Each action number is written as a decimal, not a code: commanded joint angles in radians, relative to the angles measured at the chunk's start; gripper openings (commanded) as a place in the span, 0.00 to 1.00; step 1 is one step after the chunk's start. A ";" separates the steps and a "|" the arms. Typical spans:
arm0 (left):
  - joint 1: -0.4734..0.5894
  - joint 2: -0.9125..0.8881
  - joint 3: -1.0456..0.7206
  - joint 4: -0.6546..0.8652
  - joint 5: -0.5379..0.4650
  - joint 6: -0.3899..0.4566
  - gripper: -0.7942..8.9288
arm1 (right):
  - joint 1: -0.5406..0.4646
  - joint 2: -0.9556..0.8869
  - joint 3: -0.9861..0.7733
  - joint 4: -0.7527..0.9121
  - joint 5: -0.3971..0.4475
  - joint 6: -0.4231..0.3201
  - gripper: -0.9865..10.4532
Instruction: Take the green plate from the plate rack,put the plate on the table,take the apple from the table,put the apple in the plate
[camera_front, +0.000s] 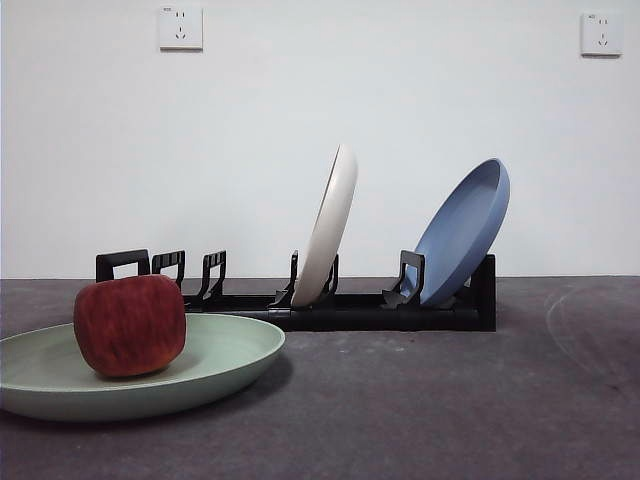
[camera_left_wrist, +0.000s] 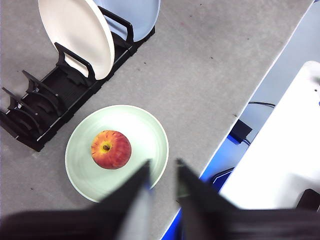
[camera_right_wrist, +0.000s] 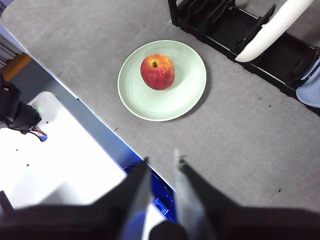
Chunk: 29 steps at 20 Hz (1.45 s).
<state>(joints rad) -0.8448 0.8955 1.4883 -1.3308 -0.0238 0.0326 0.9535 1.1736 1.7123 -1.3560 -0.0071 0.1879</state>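
Note:
The green plate (camera_front: 225, 355) lies flat on the table (camera_front: 450, 400) at the front left, in front of the plate rack (camera_front: 350, 310). The apple (camera_front: 130, 325) sits in the plate, upright, a little off its middle. The left wrist view shows the plate (camera_left_wrist: 145, 135), the apple (camera_left_wrist: 111, 149) and the rack (camera_left_wrist: 50, 100) from high above. The right wrist view shows the plate (camera_right_wrist: 185, 80) and the apple (camera_right_wrist: 157, 71). My left gripper (camera_left_wrist: 163, 165) and right gripper (camera_right_wrist: 161, 160) hang high above the table, empty, jaws nearly together. Neither arm shows in the front view.
A cream-white plate (camera_front: 328, 225) stands in the rack's middle slot and a blue plate (camera_front: 465, 230) leans at its right end. The rack's left slots hold nothing. The table edge (camera_left_wrist: 250, 100) and white equipment (camera_left_wrist: 280, 160) lie on the near side of the green plate.

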 joint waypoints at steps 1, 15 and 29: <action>0.002 -0.004 -0.005 0.000 -0.003 -0.002 0.07 | 0.001 0.000 -0.008 -0.025 0.000 0.006 0.08; -0.002 0.091 -0.005 0.018 -0.002 -0.003 0.08 | 0.001 0.001 -0.006 -0.024 0.109 0.006 0.09; 0.572 -0.277 -0.412 0.753 0.101 -0.163 0.08 | 0.001 0.002 -0.006 -0.024 0.120 0.006 0.09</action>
<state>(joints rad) -0.2794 0.6361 1.1393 -0.6861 0.0738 -0.1165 0.9543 1.1740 1.7123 -1.3560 0.1085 0.1875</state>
